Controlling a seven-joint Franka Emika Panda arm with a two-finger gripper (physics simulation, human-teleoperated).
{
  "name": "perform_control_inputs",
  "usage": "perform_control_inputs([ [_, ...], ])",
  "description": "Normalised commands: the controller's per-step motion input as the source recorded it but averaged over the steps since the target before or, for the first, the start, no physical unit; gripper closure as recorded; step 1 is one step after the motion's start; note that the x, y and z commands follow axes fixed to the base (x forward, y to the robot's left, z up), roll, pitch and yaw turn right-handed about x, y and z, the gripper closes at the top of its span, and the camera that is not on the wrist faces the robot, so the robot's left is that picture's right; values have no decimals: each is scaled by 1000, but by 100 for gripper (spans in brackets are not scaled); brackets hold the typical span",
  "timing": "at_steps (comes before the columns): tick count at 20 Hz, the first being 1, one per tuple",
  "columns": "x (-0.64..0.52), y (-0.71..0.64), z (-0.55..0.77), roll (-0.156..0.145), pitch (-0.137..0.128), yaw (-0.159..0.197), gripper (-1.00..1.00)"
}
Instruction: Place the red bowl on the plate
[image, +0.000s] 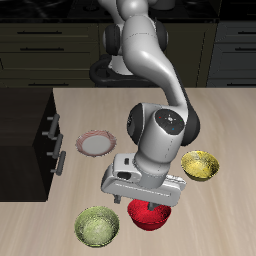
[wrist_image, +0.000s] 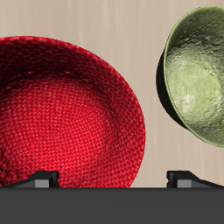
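The red bowl (image: 150, 214) stands near the table's front edge, half hidden under my gripper (image: 147, 203). In the wrist view the red bowl (wrist_image: 66, 114) fills much of the frame, with its speckled inside showing. My gripper (wrist_image: 112, 178) is open, just over the bowl's rim. One fingertip (wrist_image: 41, 179) is over the bowl's inside and the other is outside its wall. It holds nothing. The plate (image: 96, 143), pale with a pinkish-brown rim, lies farther back, near the dark cabinet, well apart from the bowl.
A green bowl (image: 97, 225) stands close beside the red bowl near the front edge and also shows in the wrist view (wrist_image: 197, 74). A yellow bowl (image: 200, 165) stands on the arm's other side. A dark cabinet (image: 25, 135) with drawer handles borders the table beside the plate.
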Motion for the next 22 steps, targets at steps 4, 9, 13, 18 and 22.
perform_control_inputs([
  [4, -68, -94, -113, -36, 6, 7, 100],
  [9, -11, 11, -25, 9, -10, 12, 100],
  [13, -12, 8, -88, 1, 16, 29, 100],
  [18, -61, 0, 116, 18, -35, 18, 100],
  [22, -78, 71, 128, 18, -36, 44, 100],
])
